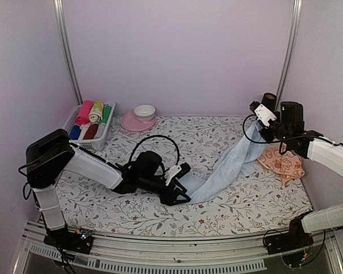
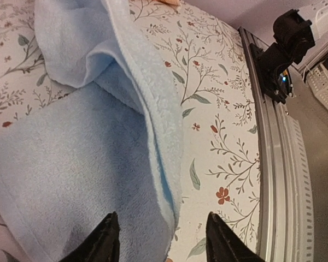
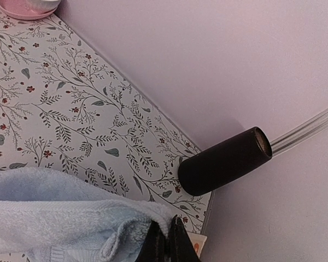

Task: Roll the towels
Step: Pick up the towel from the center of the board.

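One blue towel [image 1: 226, 168] slopes from the pinching right hand [image 3: 167, 243] down to the half-open left hand [image 2: 161, 226] straddling its near edge.

Blue towel [image 1: 228, 165] slung diagonally across right-centre, left arm [image 1: 97, 168] low across left, basket [image 1: 106, 135] and dish [image 1: 129, 123] along far edge, bare sheet [image 1: 206, 137] between dish and towel.
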{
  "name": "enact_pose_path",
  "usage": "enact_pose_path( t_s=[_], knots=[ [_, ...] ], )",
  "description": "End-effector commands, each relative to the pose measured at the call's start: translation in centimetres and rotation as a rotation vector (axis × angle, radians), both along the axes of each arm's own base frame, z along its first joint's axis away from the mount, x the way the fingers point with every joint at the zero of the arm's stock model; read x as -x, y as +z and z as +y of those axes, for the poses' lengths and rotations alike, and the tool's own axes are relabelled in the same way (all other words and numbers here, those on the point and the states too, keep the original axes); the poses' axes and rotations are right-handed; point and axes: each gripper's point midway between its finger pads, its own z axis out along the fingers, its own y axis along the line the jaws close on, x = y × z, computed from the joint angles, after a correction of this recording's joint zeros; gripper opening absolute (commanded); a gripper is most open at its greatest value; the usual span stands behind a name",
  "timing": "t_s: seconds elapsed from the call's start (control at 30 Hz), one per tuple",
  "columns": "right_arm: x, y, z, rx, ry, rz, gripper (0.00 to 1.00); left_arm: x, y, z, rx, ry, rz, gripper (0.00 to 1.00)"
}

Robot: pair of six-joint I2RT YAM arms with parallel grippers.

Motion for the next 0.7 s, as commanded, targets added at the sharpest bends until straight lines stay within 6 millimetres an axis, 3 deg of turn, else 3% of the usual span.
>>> enact_pose_path(
  t_s=[0.0, 0.23, 0.53, 0.6, 0.67],
  knots=[
    [-0.2, 0.5, -0.2, -0.004, -0.015, -0.025, 0.03, -0.1, 0.6, -1.4, 0.033, -0.021, 0.001, 0.45],
    [-0.1, 0.7, -0.2, -0.008, -0.017, -0.033, 0.03, 0.3, -0.1, -1.2, 0.011, -0.038, 0.015, 0.33],
    [-0.1, 0.8, -0.2, -0.009, -0.014, -0.039, 0.03, 0.2, -1.3, -1.3, -0.024, -0.035, 0.048, 0.30],
    [-0.1, 0.8, -0.2, -0.009, -0.012, -0.039, 0.03, 0.2, -1.2, -1.4, -0.024, -0.036, 0.050, 0.24],
    [0.0, 0.8, -0.1, -0.009, -0.009, -0.039, 0.03, 0.3, -2.8, -1.2, -0.052, -0.034, 0.071, 0.15]
  ],
)
